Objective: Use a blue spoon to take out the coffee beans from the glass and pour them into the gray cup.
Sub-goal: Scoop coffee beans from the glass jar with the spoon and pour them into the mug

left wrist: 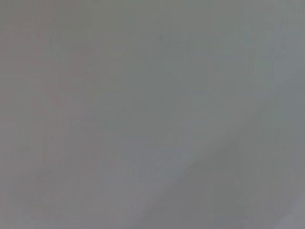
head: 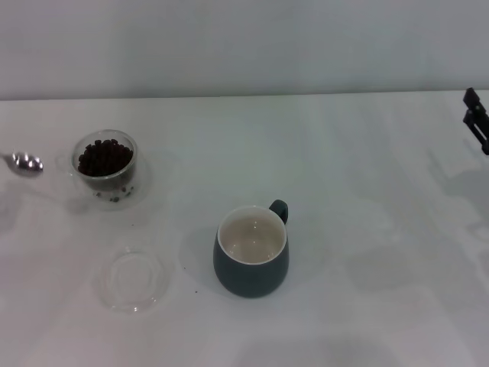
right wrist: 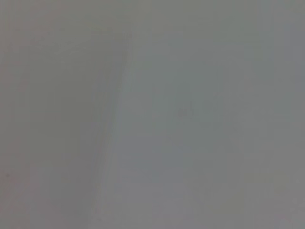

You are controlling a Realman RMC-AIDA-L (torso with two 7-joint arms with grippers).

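Observation:
The small clear glass (head: 105,183) stands at the left of the white table, filled with dark coffee beans (head: 104,157). Just left of it, the shiny bowl of the blue spoon (head: 25,162) shows at the picture's edge; its handle runs out of view. The gray cup (head: 250,269), cream-white inside and with nothing in it, stands near the middle, handle pointing to the far right. A black part of my right gripper (head: 475,121) shows at the far right edge, well away from everything. My left gripper is out of view. Both wrist views show only a blank grey surface.
A flat shallow clear glass dish (head: 134,280) lies in front of the glass, left of the gray cup. The white table (head: 367,191) reaches back to a pale wall.

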